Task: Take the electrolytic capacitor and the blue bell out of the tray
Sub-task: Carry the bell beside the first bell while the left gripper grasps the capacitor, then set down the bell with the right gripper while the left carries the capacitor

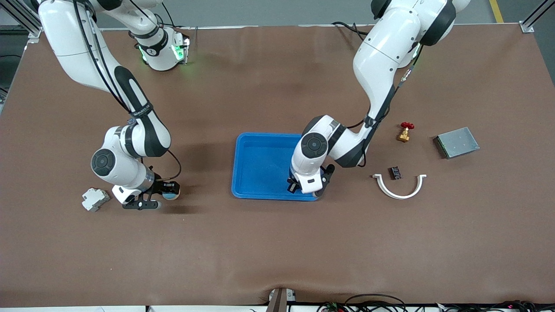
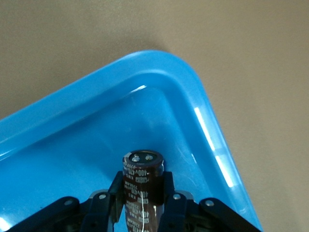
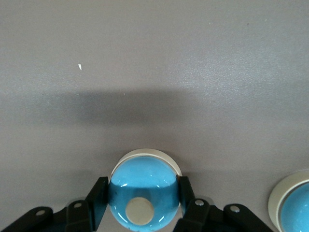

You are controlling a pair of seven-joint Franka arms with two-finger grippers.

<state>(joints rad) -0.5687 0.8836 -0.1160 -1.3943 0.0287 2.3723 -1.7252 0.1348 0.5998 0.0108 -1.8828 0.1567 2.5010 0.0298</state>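
On the brown table I see the left gripper clamped on the dark capacitor, held between its fingers over the blue tray, at the corner nearest the front camera. The right gripper grips a blue bell sitting on the table near a small white block; a second bell lies beside it.

white arms, black joints, black fingers

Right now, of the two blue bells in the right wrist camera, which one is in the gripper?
The bell centred between the right gripper fingers, both pads against its dome. The other bell sits apart at the frame edge, untouched.
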